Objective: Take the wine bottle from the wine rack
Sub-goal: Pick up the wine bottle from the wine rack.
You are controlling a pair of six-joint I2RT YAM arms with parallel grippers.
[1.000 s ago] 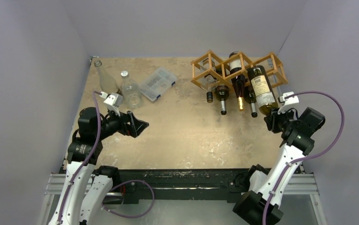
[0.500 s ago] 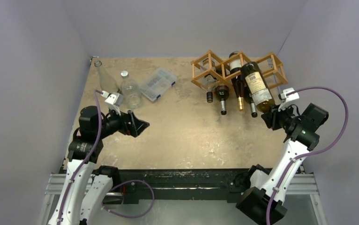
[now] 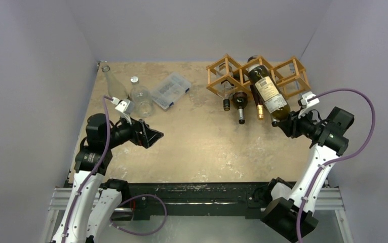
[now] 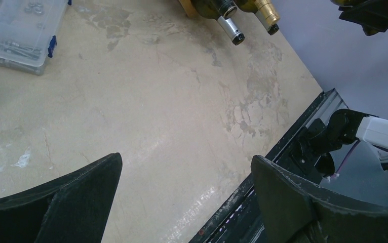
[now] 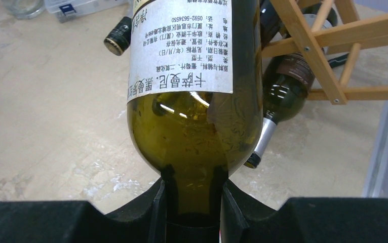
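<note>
The wine rack, a lattice of light-brown wooden rods, stands at the back right; part of it shows in the right wrist view. My right gripper is shut on the neck of a dark green wine bottle with a white label. The bottle is out of the rack, held above the table, its base pointing back over the rack. Several other bottles still lie in the rack with necks toward me. My left gripper is open and empty over the left of the table.
Two clear glass bottles and a clear plastic compartment box stand at the back left. Grey walls close in the table on three sides. The black rail runs along the near edge.
My right gripper has swung the held bottle leftward and tilted it, so its base now points over the rack's middle. The left arm has barely moved.
</note>
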